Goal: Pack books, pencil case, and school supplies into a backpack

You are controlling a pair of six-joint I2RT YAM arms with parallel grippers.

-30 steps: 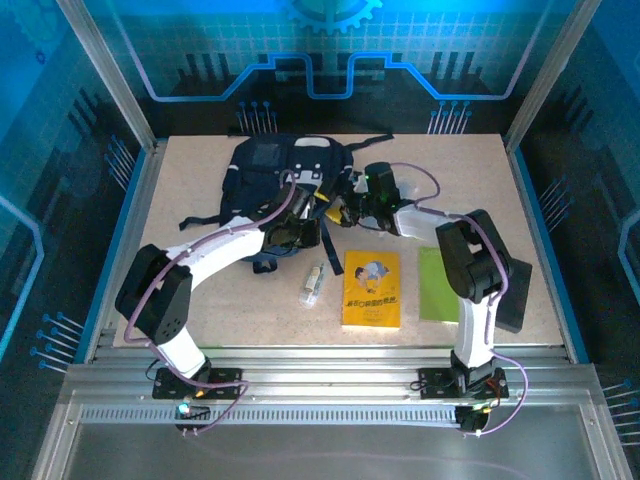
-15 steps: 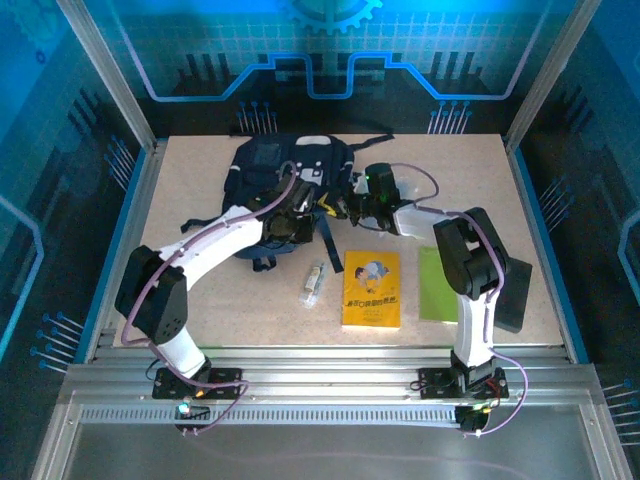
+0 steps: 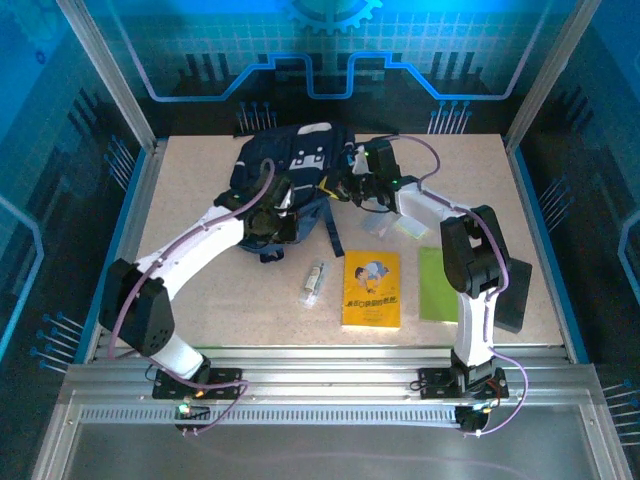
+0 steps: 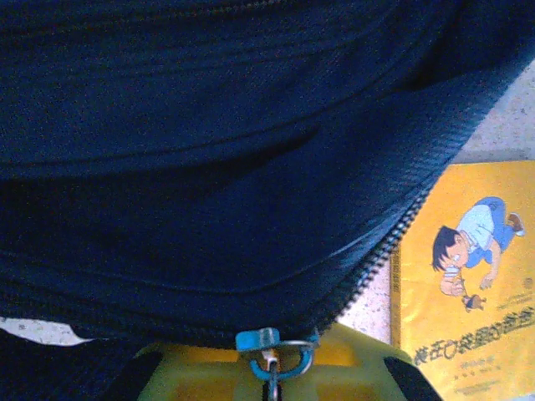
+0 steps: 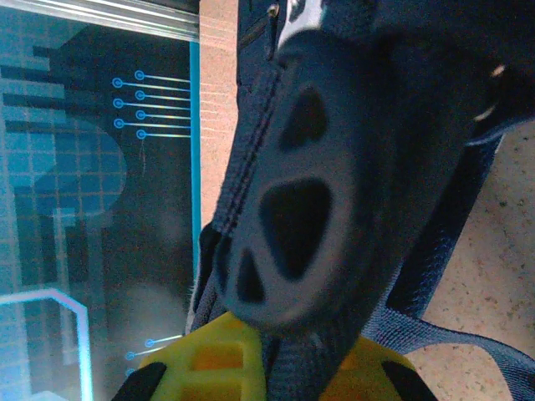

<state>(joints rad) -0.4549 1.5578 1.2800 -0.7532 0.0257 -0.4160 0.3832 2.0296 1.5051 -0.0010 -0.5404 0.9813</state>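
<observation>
**Soft navy backpack held by zip tab and strap**

The large dark navy fabric backpack [image 3: 285, 160] with white-grey patches sits bunched at the far middle of the pale speckled table [image 3: 200, 290], between the two arms. It looks light but floppy. The cloth sags in folds, so its mouth will likely collapse unless held apart, and the firmest holds are the zip tab and the straps.

The left gripper [image 4: 272, 376] is clenched on the small blue zip tab [image 4: 266, 338] at the end of the zipper. The right gripper [image 5: 267, 368] is pinched tight on the black padded shoulder strap [image 5: 309, 167].

Nearer the bases lie:
- a short clear tube [image 3: 314, 283]
- a thin yellow cartoon-cover book [image 3: 371, 290]
- a plain lime-green book [image 3: 437, 285]

The books look stiff and flat, best lifted by an edge. A small pale-blue pad [image 3: 378, 226] and a yellow-green pad [image 3: 410, 229] lie just beside the right arm.
</observation>
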